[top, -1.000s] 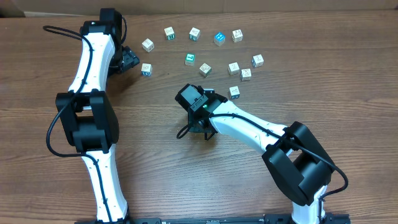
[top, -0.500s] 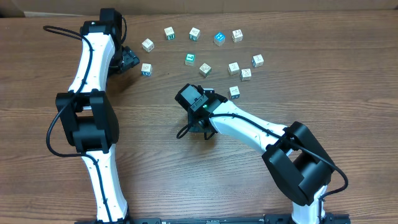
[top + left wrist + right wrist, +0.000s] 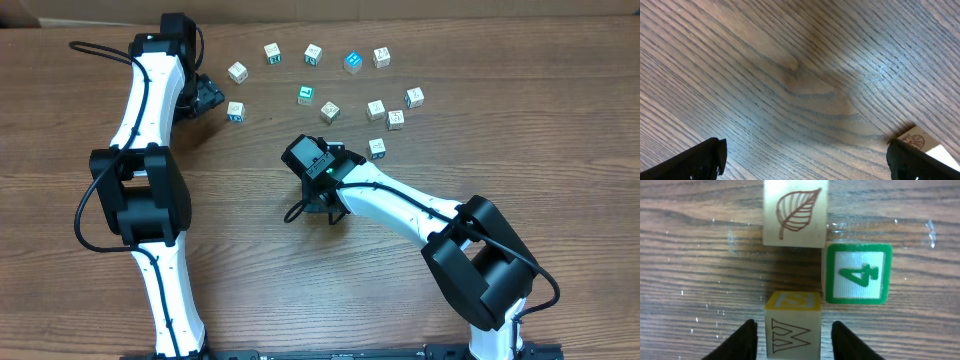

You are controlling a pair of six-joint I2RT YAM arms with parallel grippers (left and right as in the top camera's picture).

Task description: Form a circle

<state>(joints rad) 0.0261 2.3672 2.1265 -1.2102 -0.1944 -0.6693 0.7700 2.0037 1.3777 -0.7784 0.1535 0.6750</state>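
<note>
A green 4 marks the green-framed cube (image 3: 857, 273), a brown W the yellow-topped cube (image 3: 792, 330) beside it

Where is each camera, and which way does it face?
Overhead: above the brown wooden table, facing down at small printed cubes; left arm, right arm show.
Left wrist: on left arm, facing bare wood; open left hand shows.
Right wrist: on right arm, facing three cubes; right hand straddles the W-marked one.
Shared: all see the table.

Surface: brown wood-grain tabletop (image 3: 250, 290) fills the overhead view, its grain running 9 to 3 o'clock.
Sheen: pale glare patch (image 3: 885, 70) on the grain, left wrist view.
Backdrop: plain tan strip (image 3: 450, 8) along the 12 o'clock edge.
Corner: white patch (image 3: 14, 12) at 11 o'clock, too cropped to identify.
</note>
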